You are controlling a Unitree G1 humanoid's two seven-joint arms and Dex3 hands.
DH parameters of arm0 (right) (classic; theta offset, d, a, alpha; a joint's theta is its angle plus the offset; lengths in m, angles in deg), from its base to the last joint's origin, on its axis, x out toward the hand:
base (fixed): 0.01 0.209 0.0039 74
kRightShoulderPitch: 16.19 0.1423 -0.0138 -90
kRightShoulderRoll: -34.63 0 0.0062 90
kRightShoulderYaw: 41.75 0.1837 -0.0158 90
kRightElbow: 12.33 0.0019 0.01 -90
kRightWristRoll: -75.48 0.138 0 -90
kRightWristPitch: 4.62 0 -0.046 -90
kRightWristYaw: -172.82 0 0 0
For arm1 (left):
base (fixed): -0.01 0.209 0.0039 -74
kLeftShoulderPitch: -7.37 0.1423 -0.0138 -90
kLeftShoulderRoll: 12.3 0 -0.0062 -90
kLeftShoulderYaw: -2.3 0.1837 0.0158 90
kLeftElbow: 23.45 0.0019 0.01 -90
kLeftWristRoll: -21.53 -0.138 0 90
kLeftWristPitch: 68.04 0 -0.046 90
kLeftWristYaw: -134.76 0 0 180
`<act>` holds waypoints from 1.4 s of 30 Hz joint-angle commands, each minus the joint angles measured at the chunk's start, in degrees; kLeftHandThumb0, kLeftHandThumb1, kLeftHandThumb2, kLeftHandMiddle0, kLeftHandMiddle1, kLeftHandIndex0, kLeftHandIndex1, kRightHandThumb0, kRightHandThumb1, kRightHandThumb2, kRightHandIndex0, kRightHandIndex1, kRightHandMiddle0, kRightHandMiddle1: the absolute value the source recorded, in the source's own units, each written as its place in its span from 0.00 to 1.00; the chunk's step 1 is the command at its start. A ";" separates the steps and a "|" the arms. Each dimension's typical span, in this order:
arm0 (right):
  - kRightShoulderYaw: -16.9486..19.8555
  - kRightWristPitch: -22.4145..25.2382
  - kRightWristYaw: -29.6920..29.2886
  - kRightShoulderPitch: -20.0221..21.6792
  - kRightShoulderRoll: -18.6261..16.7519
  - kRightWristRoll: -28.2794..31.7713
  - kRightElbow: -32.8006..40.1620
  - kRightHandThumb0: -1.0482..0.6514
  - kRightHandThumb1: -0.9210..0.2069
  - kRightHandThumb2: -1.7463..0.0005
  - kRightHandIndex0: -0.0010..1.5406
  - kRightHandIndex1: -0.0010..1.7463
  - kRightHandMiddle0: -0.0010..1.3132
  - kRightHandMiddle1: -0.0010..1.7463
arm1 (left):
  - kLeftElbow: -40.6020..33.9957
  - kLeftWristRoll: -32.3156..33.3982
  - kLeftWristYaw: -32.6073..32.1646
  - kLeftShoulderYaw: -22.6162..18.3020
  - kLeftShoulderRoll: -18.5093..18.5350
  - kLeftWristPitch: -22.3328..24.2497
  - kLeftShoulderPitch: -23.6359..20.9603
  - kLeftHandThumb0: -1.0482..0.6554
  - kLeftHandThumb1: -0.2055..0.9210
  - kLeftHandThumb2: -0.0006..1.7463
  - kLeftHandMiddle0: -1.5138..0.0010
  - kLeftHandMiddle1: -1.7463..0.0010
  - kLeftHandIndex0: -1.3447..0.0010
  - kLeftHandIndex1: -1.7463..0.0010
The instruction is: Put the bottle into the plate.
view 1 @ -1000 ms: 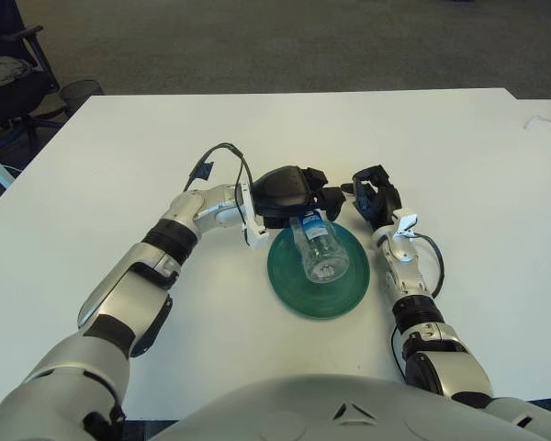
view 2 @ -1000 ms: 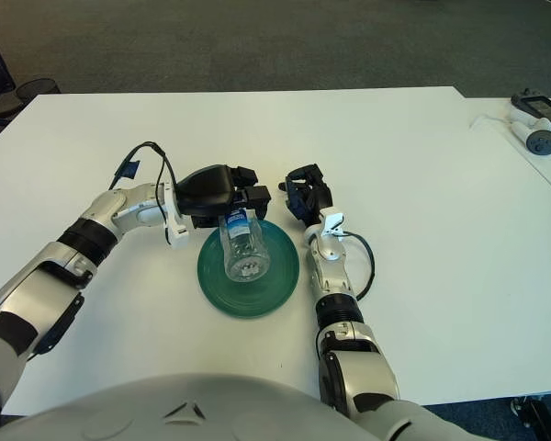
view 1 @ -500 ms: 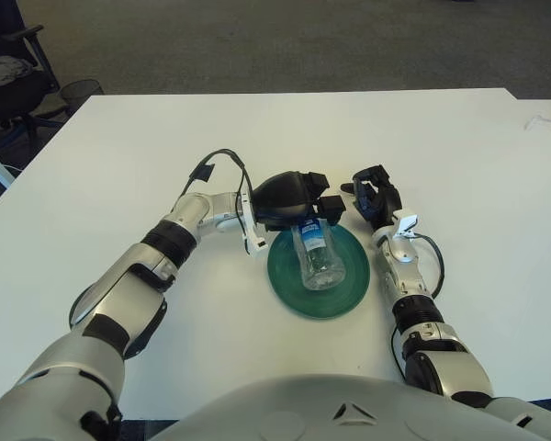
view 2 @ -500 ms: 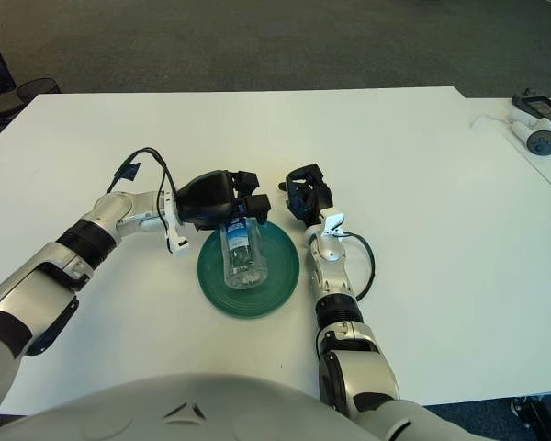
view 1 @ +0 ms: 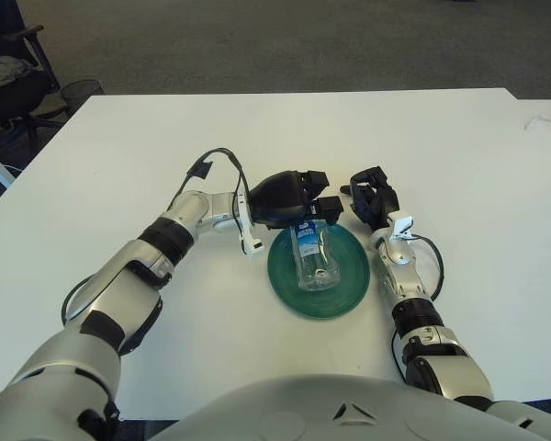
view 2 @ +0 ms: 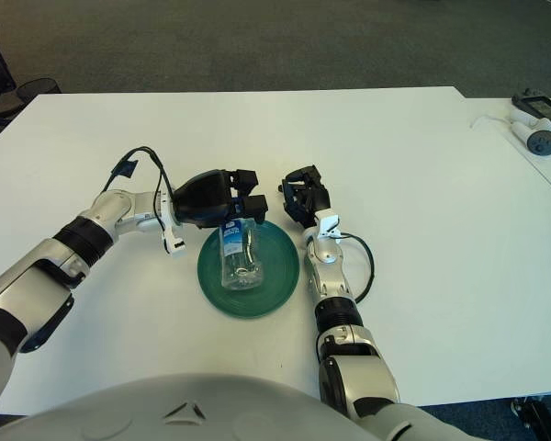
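view differences: the left eye view shows a black office chair (view 1: 7, 78) and a dark wastebasket (view 1: 81, 92) off the table's far left corner; the right eye view shows a grey handheld device (view 2: 539, 140) with a white cable and a dark controller (view 2: 543, 106) on a second white surface at far right, while the left eye view catches only a scrap of that cable at its right edge
surface: a white table (view 1: 441, 156), matte and plain, carrying the plate near the robot's front edge
room: grey carpet floor (view 2: 257, 41) beyond the table
plate: a dark green round plate (view 1: 348, 285), flat on the table between the two forearms
bottle: a clear plastic water bottle (view 1: 312, 257) with a blue label near its neck, lying on its side inside the plate
bottle axis: the long axis runs from the plate's far rim toward the robot; the neck end points away from the robot, under the left hand, and the base points toward the robot, near the plate's middle
left hand: the left hand (view 1: 289, 197) is at the plate's far-left rim, its dark fingers (view 1: 329, 208) curled over the bottle's neck end; whether they still clamp it cannot be told
right hand: the right hand (view 1: 373, 197) shows just beside the plate's far-right rim, fingers curled in, holding nothing
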 commanded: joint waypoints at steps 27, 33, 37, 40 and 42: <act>-3.91 6.01 -4.24 0.12 4.05 -6.54 -10.62 0.41 0.05 0.72 0.21 0.71 0.25 0.93 | -1.35 -9.80 -4.25 7.74 5.28 6.89 -5.31 0.00 1.00 0.39 1.00 1.00 1.00 0.99; -3.55 3.92 -4.10 -0.93 3.68 -5.64 -10.20 0.58 0.05 0.73 0.23 0.85 0.22 0.89 | -1.38 -9.10 -3.72 8.42 5.74 6.87 -5.58 0.00 1.00 0.37 1.00 1.00 1.00 1.00; -3.82 1.83 -3.37 -0.94 3.84 -5.28 -10.15 0.61 0.06 0.72 0.22 0.88 0.23 0.89 | -1.59 -9.12 -3.84 8.65 6.08 6.99 -5.61 0.00 1.00 0.37 1.00 1.00 1.00 1.00; -3.68 0.30 -2.58 -1.00 3.88 -4.84 -10.43 0.61 0.06 0.72 0.21 0.89 0.24 0.89 | -2.02 -9.31 -3.89 8.74 6.36 7.22 -5.62 0.00 1.00 0.37 1.00 1.00 1.00 1.00; -3.24 -0.90 -1.71 -0.97 3.82 -4.09 -11.13 0.61 0.08 0.70 0.22 0.89 0.24 0.89 | -2.24 -9.46 -4.02 8.80 6.52 7.43 -5.67 0.00 1.00 0.37 1.00 1.00 1.00 1.00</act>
